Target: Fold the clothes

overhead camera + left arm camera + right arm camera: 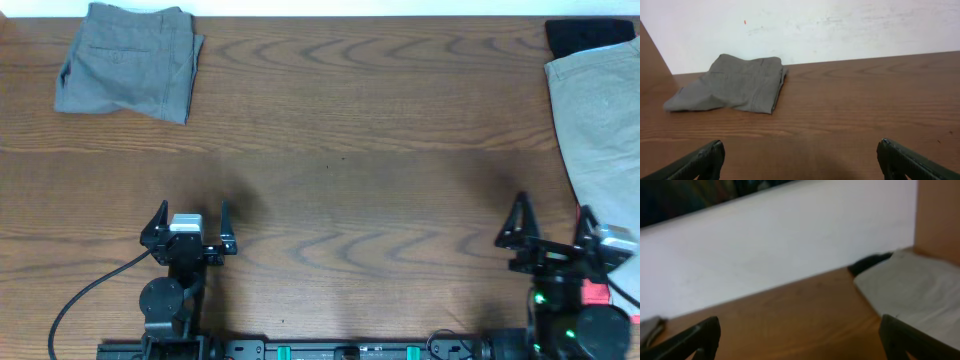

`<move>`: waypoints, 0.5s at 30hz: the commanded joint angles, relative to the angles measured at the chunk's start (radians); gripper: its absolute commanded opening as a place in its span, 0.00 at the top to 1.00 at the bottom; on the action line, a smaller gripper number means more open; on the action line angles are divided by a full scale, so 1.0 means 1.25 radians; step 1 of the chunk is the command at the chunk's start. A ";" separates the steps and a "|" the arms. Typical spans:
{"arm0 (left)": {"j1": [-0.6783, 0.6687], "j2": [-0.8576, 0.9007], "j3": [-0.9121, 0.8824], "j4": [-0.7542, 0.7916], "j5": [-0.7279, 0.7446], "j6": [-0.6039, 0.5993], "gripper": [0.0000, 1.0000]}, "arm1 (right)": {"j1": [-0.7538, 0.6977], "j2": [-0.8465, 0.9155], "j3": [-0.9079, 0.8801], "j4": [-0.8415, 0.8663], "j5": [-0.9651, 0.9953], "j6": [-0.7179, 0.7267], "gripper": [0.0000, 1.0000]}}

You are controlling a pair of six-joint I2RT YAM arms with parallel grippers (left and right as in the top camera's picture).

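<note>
Grey shorts (127,62), folded, flat at my far left, beige shorts (605,120) spread at my right edge, black piece (588,35) beyond them

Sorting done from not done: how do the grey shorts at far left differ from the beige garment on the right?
The grey shorts are a compact folded bundle, wholly in view; the beige garment lies spread out longer, running past the overhead picture's right edge. The grey shorts lie alone; the beige garment touches a black cloth at its far end. Both rest on the table.
</note>
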 commanded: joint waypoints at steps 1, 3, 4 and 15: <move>0.005 -0.005 -0.017 -0.021 -0.001 0.013 0.02 | 0.007 -0.051 -0.103 0.063 -0.049 -0.013 0.01; 0.005 -0.005 -0.017 -0.021 -0.001 0.013 0.02 | 0.007 -0.073 -0.162 0.122 -0.072 -0.024 0.01; 0.005 -0.005 -0.017 -0.021 -0.001 0.013 0.02 | 0.007 -0.071 -0.189 0.159 -0.089 -0.034 0.01; 0.005 -0.005 -0.017 -0.021 -0.001 0.013 0.02 | 0.006 -0.071 -0.361 0.346 -0.125 -0.070 0.01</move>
